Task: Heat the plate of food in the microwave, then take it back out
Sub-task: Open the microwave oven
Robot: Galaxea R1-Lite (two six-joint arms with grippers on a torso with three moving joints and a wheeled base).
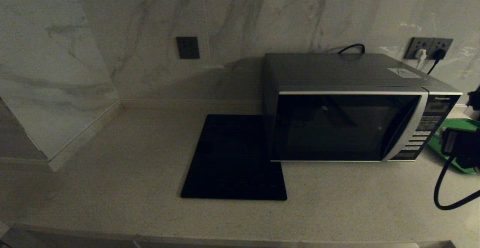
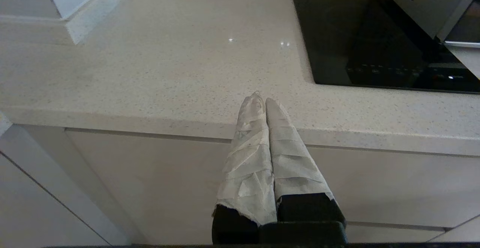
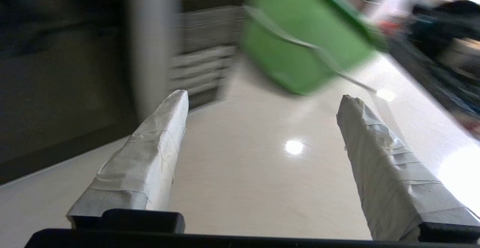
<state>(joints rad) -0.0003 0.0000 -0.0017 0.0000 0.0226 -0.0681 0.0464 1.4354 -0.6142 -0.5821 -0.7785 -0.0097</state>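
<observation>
The silver-grey microwave point(image 1: 348, 116) stands at the back right of the counter with its dark glass door closed; its door and button panel point(image 3: 198, 68) show in the right wrist view. The plate of food is out of view. My right gripper point(image 3: 262, 98) is open and empty just above the counter, in front of the microwave's right corner, with the arm's wrist point(image 1: 459, 143) at the right edge of the head view. My left gripper point(image 2: 261, 99) is shut on nothing, parked over the counter's front edge, and does not show in the head view.
A flat black glass cooktop point(image 1: 234, 158) lies left of the microwave. A green tray point(image 1: 455, 128) sits right of the microwave, also seen as the green tray point(image 3: 307, 41). Wall sockets point(image 1: 429, 48) and a cable are behind. A marble wall block point(image 1: 48, 71) stands at left.
</observation>
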